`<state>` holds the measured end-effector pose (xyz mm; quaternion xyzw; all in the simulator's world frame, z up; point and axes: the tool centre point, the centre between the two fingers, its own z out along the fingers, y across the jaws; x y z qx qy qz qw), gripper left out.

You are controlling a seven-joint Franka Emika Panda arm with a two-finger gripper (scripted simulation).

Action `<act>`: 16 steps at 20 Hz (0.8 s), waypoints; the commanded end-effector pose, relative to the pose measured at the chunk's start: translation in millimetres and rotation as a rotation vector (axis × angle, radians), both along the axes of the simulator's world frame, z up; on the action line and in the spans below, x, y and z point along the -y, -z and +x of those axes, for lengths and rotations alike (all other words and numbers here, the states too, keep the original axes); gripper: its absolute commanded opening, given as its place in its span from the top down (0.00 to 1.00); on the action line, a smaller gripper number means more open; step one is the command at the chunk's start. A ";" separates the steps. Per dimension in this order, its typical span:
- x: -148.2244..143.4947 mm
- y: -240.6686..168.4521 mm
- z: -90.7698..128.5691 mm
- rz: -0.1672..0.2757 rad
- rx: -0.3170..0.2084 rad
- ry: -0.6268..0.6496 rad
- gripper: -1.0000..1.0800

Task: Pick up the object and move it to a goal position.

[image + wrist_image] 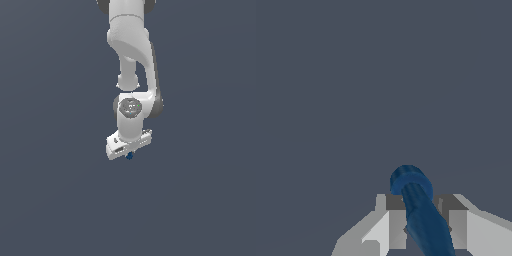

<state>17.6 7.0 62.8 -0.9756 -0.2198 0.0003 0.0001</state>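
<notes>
The gripper (418,220) is clamped on the object (418,215): wrist view shows the dark blue piece w/ both fingers (393,220) pressed against its sides. In the exterior view only a blue tip (129,156) pokes out just below the gripper.

Judged step: carrying it to the goal. Best done w/ steady squeeze, smooth slow travel, no wrist twist, since the piece looks slim & could pivot.

No goal marker visible in either view. Object's upper end is cut off by the wrist frame; surface height can't be told.
</notes>
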 end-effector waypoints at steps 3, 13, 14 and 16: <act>-2.7 -11.8 -26.2 0.000 0.001 0.000 1.00; -9.5 -40.2 -89.1 -0.001 0.001 0.000 1.00; -10.1 -42.7 -94.5 -0.001 0.001 0.000 1.00; -11.3 -47.3 -104.4 -0.001 0.001 0.000 1.00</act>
